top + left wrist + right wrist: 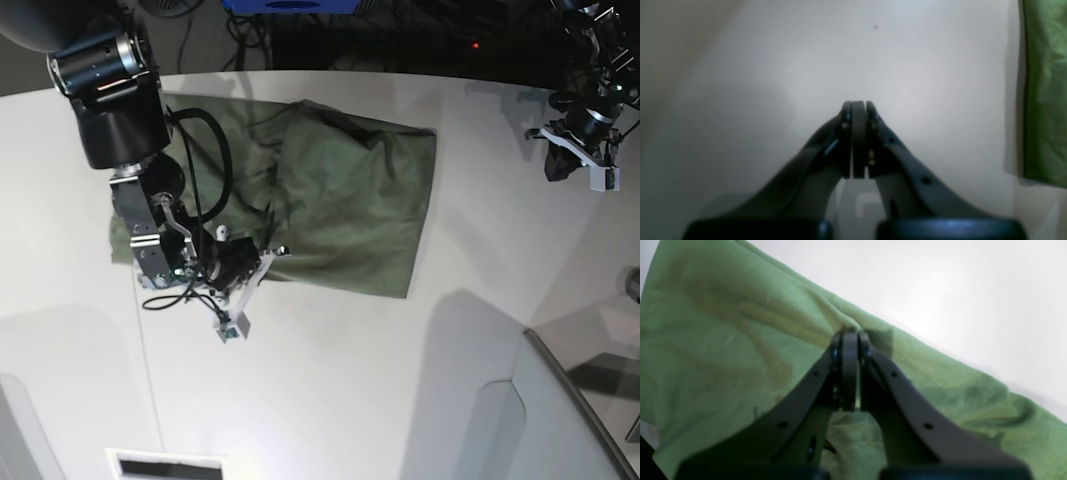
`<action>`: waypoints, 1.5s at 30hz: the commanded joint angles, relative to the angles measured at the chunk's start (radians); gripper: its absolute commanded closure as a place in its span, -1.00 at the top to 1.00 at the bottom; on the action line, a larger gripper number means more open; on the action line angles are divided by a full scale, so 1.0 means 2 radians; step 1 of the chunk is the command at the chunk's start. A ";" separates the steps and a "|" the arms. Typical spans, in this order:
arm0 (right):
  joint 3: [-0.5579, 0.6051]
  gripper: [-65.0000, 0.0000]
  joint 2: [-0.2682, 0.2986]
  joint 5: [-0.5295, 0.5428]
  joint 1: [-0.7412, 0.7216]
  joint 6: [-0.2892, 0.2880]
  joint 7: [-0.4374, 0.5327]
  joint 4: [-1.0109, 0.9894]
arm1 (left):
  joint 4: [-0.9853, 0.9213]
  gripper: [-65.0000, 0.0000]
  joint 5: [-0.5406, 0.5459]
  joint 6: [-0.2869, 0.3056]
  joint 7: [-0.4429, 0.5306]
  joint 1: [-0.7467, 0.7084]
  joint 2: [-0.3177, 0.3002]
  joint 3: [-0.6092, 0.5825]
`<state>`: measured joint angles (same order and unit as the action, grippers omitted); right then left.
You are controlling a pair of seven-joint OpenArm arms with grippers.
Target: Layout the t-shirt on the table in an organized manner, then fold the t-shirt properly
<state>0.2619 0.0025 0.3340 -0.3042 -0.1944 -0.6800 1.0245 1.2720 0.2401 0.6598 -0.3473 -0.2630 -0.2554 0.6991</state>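
The olive-green t-shirt (350, 200) lies crumpled and partly doubled over on the far middle of the white table (330, 380). My right gripper (850, 335) is shut on a pinched fold at the shirt's near edge (740, 340), with wrinkles running into its tips; in the base view it sits at the shirt's lower left border (274, 250). My left gripper (858, 104) is shut with nothing in it, over bare table (773, 66). A strip of the t-shirt (1045, 93) shows at the right edge of the left wrist view. The left arm (585, 130) is at the table's far right.
A grey translucent panel (560, 420) stands at the near right corner. A thin dark seam (150, 390) runs down the table on the left. Black cables (205, 150) loop beside the right arm. Beyond the far edge is dark floor with wiring (400, 30).
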 commanded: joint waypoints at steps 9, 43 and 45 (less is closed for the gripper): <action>-0.004 -0.08 -0.003 0.005 0.006 -0.001 -0.064 0.087 | 0.006 -1.00 0.006 0.003 0.012 0.002 -0.010 0.003; 0.113 -1.00 0.002 0.004 0.261 -0.001 -0.184 0.347 | 0.006 -1.00 0.004 0.003 0.009 0.025 -0.044 -0.069; 0.130 -1.00 0.002 0.004 0.247 -0.001 -0.184 0.317 | 0.005 -1.00 0.004 0.003 0.008 0.032 -0.049 -0.070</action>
<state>0.5217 0.0135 0.3290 0.2039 -0.1947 -1.0672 1.6413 1.2705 0.2356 0.6628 -0.3515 -0.2123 -0.3256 0.5533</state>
